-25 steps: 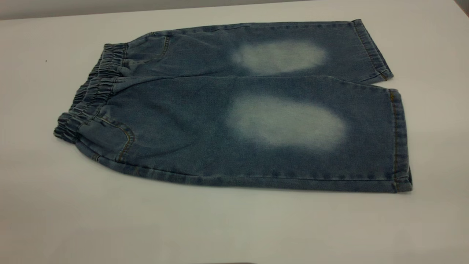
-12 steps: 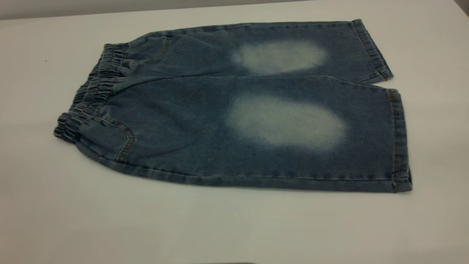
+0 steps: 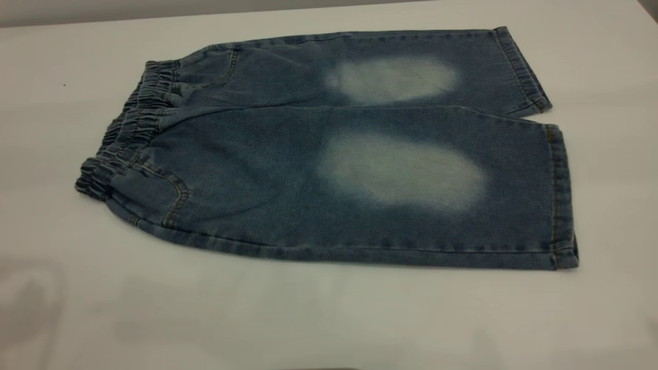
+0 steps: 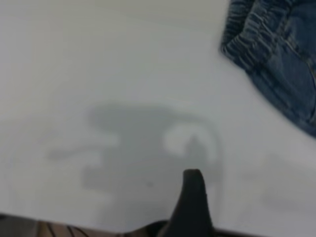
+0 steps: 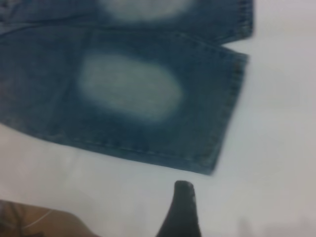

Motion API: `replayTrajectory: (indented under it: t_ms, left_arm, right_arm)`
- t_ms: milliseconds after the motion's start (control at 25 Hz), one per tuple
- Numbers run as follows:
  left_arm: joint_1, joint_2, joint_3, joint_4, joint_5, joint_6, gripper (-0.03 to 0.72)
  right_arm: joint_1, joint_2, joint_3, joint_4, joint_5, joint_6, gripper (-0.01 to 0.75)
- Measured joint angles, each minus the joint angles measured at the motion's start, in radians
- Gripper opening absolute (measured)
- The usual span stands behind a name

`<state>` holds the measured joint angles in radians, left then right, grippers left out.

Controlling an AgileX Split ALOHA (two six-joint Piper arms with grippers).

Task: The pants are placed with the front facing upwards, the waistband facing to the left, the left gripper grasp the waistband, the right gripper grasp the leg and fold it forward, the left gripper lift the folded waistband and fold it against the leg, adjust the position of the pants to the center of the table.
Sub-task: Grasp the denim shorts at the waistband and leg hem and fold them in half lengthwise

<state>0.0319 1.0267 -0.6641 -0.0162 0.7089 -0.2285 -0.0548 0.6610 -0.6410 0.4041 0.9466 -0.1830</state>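
The short, wide-legged blue denim pants (image 3: pixel 329 154) lie flat and unfolded on the large plain white table (image 3: pixel 308 318), front side up, filling most of the exterior view. Their gathered dark-blue elastic waistband (image 3: pixel 126 131) sits at the 9 o'clock end, and the two hemmed leg openings lie toward 3 o'clock. Each leg carries a pale faded oval patch, the far one toward 1 o'clock and the near one just right of centre. The near leg overlaps the edge of the far leg along the middle seam. Neither arm appears in the exterior view; only soft grey shadows fall on the bare tabletop toward 7 o'clock. In the left wrist view, one black finger (image 4: pixel 192 202) of the left gripper (image 4: pixel 191 217) hangs over bare table above its own shadow, well apart from the waistband corner (image 4: pixel 249 34); whether it is open cannot be told. In the right wrist view, one black pointed finger (image 5: pixel 181 210) of the right gripper (image 5: pixel 180 219) hovers over the white surface just off the near leg's hem corner (image 5: pixel 212 158), holding nothing that shows; its opening cannot be told either. Nothing lies between either gripper and the denim.
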Motion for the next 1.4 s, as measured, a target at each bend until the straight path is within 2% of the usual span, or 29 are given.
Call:
replayTrajectory:
  t_ms: [240,760,1040,1400]
  left_arm:
    - [0.000,0.206,-0.012,-0.025,-0.180,-0.011,0.554]
    - [0.000,0.578,-0.015,-0.043,-0.479,-0.012,0.554]
    - [0.000,0.714,-0.034,-0.047,-0.585,-0.012,0.554]
    - [-0.002,0.874,-0.127,-0.048,-0.591,-0.009,0.554]
  right_arm:
    - [0.000,0.045,0.000,0.107,-0.025,-0.103,0.551]
    - [0.000,0.045,0.000,0.165,-0.030,-0.150,0.551]
    - [0.000,0.077,0.000,0.165,-0.030,-0.171,0.551]
    - [0.000,0.086,0.000,0.166,-0.031,-0.175,0.551]
